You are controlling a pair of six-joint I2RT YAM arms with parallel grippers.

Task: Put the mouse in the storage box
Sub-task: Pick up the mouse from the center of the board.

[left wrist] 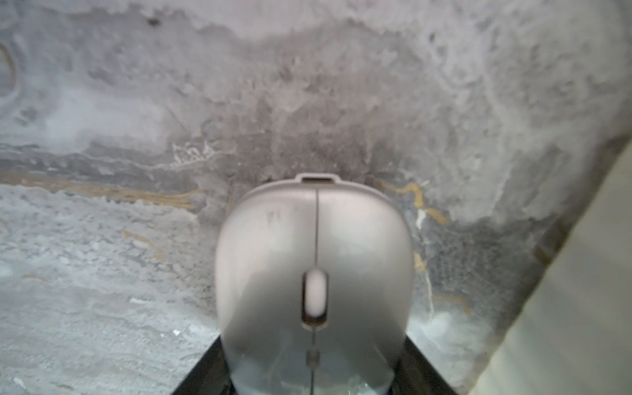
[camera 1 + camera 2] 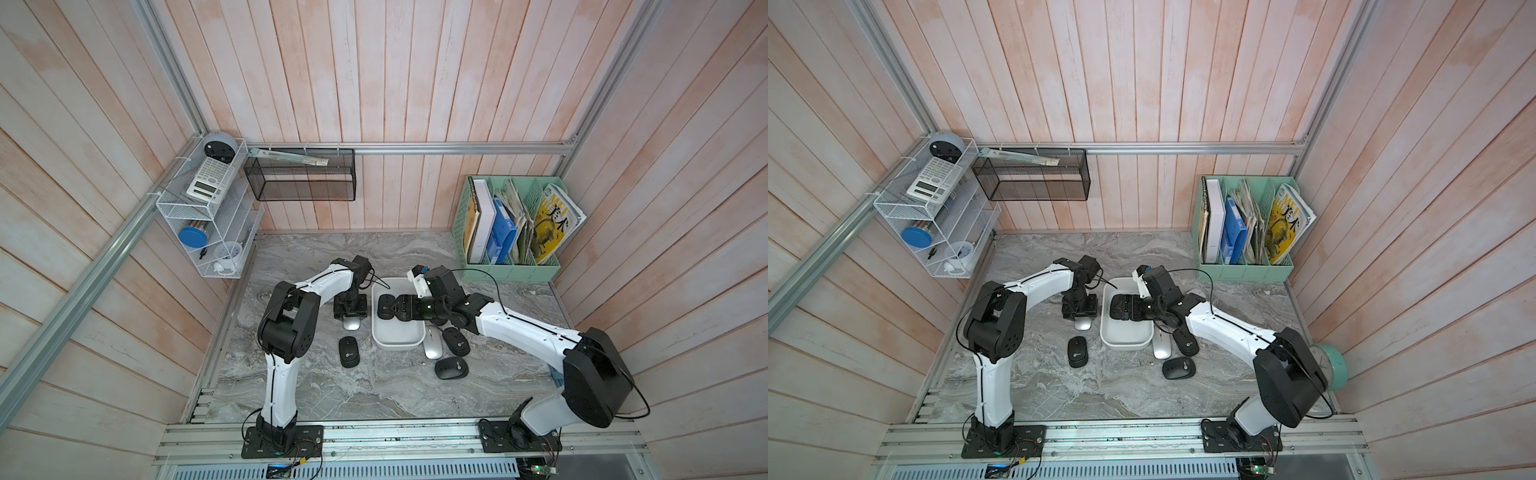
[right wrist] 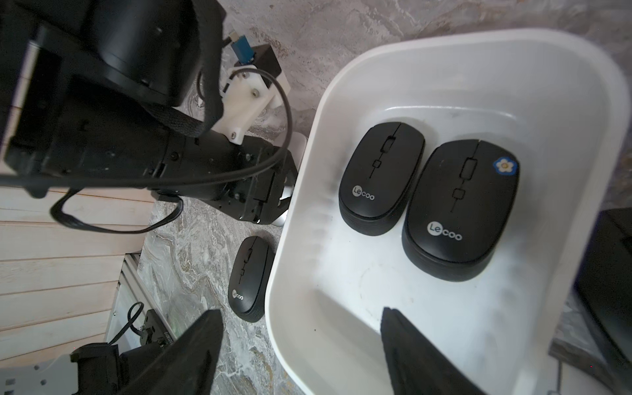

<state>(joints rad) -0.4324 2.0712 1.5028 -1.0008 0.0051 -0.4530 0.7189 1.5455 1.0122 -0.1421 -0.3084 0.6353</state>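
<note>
Left tool (image 2: 351, 312): clenched on the flanks of the silver-grey plastic mouse with domed shell (image 1: 314, 260). In the left wrist view one black finger (image 1: 205, 372) sits against each side of the rear half, with the scroll wheel and front port pointing away from the tool. The mouse appears to rest on the grey marbled tabletop (image 2: 332, 395); no lift is evident.

Right tool (image 3: 302, 345): released, jaws well apart with nothing between them, hanging over the near end of the white rounded plastic storage box (image 2: 397, 336).

Location: in both top views the gripped mouse lies just beside the box's outer wall, at 9 o'clock from the box centre.

Box contents: two black oval mice, one plain (image 3: 381, 178) and one with a flower sticker (image 3: 460, 208), lie side by side, leaving bare floor nearer the robot.

Outside the box:
- a black mouse (image 2: 349, 351) at 8 o'clock;
- a second silver mouse (image 2: 432, 343) and a black mouse (image 2: 456, 341) at 4 o'clock;
- another black mouse (image 2: 451, 368) at 5 o'clock.

Handling assessment: the mouse is judged light and rigid, with a smooth, rounded shell that is likely slippery. The straight lower flanks near mid-length are the soundest hold. A grip high on the dome could squeeze it out, and the wheel should be kept clear. The present hold sits rearward, so nose droop on lifting is a risk.
</note>
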